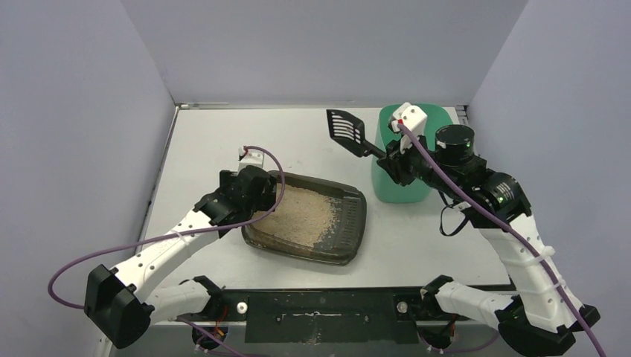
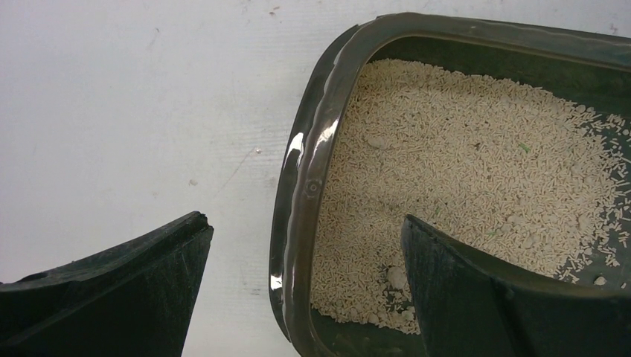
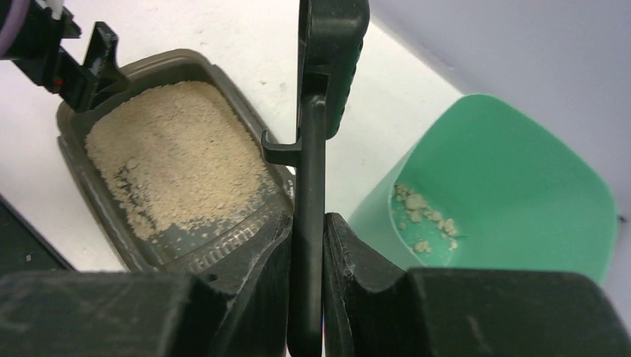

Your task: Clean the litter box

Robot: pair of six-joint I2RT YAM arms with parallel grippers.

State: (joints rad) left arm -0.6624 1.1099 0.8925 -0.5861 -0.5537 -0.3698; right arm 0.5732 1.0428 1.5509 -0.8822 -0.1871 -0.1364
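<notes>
The litter box [image 1: 360, 220], a shallow dark tray holding beige granules [image 1: 301, 214], lies mid-table. Its right end shows bare floor. My left gripper [image 1: 269, 195] is open and straddles the box's left rim [image 2: 312, 160]: one finger [image 2: 126, 290] is over the table outside, and the other finger [image 2: 491, 297] is inside over the granules. My right gripper [image 1: 387, 160] is shut on the handle of the black slotted scoop [image 1: 344, 126]. It holds the scoop in the air, left of the mint-green bin [image 1: 398, 190]. In the right wrist view the scoop [image 3: 321, 67] stands edge-on between the fingers.
The green bin [image 3: 513, 186] holds a few beige clumps [image 3: 424, 216] at its bottom. Grey walls close in the table on the left, back and right. A black bar [image 1: 320, 316] runs along the near edge between the arm bases.
</notes>
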